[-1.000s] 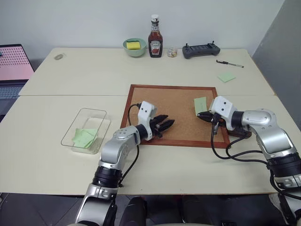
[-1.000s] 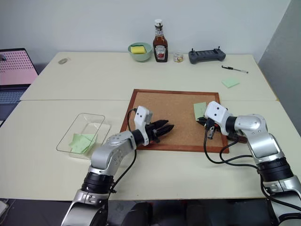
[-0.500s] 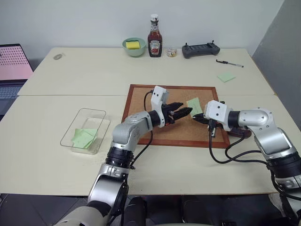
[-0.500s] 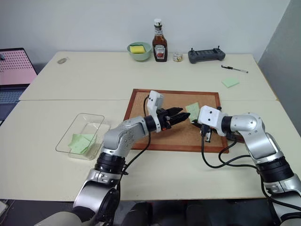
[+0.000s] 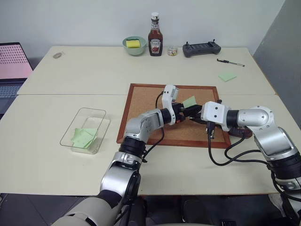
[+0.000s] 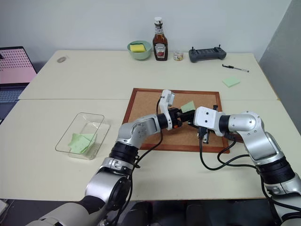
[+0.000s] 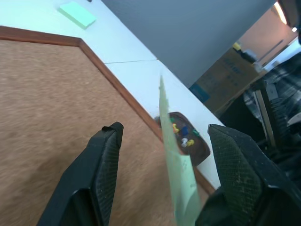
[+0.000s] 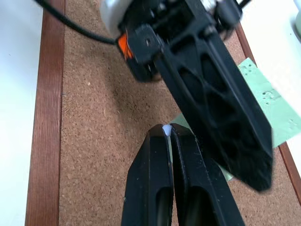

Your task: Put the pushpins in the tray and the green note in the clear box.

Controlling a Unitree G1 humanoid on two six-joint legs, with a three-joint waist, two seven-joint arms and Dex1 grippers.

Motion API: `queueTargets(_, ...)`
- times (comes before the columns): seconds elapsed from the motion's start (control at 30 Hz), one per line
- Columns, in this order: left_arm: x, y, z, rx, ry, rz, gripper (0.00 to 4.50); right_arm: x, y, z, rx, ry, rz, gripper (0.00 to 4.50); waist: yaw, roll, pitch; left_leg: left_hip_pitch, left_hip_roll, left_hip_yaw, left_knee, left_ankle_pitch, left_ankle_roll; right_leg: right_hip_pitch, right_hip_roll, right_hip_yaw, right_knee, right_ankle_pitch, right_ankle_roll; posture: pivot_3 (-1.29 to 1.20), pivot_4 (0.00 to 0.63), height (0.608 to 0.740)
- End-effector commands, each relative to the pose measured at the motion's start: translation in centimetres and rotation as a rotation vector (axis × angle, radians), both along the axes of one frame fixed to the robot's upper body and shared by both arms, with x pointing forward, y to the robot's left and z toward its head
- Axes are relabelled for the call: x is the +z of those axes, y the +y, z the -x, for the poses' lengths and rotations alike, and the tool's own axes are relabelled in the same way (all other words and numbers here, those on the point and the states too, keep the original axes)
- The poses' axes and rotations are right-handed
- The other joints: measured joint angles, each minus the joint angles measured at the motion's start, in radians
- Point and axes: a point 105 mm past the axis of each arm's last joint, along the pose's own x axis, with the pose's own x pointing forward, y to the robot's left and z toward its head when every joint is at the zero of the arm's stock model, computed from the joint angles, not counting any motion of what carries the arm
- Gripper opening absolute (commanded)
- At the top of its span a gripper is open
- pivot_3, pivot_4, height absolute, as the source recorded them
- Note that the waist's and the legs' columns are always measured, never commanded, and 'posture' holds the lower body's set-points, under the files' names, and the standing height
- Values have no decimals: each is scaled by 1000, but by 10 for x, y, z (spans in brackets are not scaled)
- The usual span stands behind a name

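Note:
The green note [image 5: 189, 101] stands tilted up off the corkboard [image 5: 150, 108], pinched at its lower edge by my right gripper [image 8: 166, 130], which is shut with a pale speck at its tips. My left gripper [image 7: 164, 134] is open, one finger on each side of the note [image 7: 170, 165], which appears edge-on and touches neither pad. The tray [image 7: 197, 149], a dark reddish oval dish, lies just past the board's frame and holds several coloured pushpins [image 7: 181, 134]. The clear box [image 5: 89, 111] sits on the table at the left with green slips inside.
At the table's far edge stand a ketchup bottle [image 5: 155, 42], a green bowl [image 5: 134, 46], a small jar [image 5: 172, 52] and a dark controller [image 5: 201, 48]. A pen [image 5: 230, 62] and a green pad [image 5: 226, 76] lie at the right. A laptop [image 5: 14, 61] is at the left.
My left gripper has swung right across the corkboard until its fingers straddle the note. My right gripper has drawn a little left, and the note has come up off the board with it.

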Motion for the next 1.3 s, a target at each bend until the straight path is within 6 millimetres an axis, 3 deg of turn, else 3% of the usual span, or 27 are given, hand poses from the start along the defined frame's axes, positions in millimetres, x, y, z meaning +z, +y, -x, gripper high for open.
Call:
queueTargets(0.03, 9, -7, 3, -33, 14, 42, 2639, 17, 4, 2, 25, -56, 6, 0, 0, 0, 0, 0, 0, 0, 0, 0, 0, 0, 0, 0, 0, 0, 0, 0, 150, 740)
queueTargets(0.5, 0, 5, 6, -6, 98, 76, 9, 21, 5, 2, 24, -73, 7, 0, 0, 0, 0, 0, 0, 0, 0, 0, -1, 0, 0, 0, 0, 0, 0, 0, 150, 740)
queueTargets(0.97, 0, 9, 10, 27, 157, 142, 9, 27, 7, -1, 10, -115, -43, 0, 0, 0, 0, 0, 0, 0, 1, 0, -1, 0, 0, 0, 2, 0, 0, 0, 150, 740)
queueTargets(1.3, -5, 12, 8, 78, 140, 127, 9, 38, -2, -3, -45, -146, -129, 0, 1, 0, 0, 0, -1, 0, 2, 0, -1, 0, 0, 1, 2, 0, 0, 0, 150, 740)
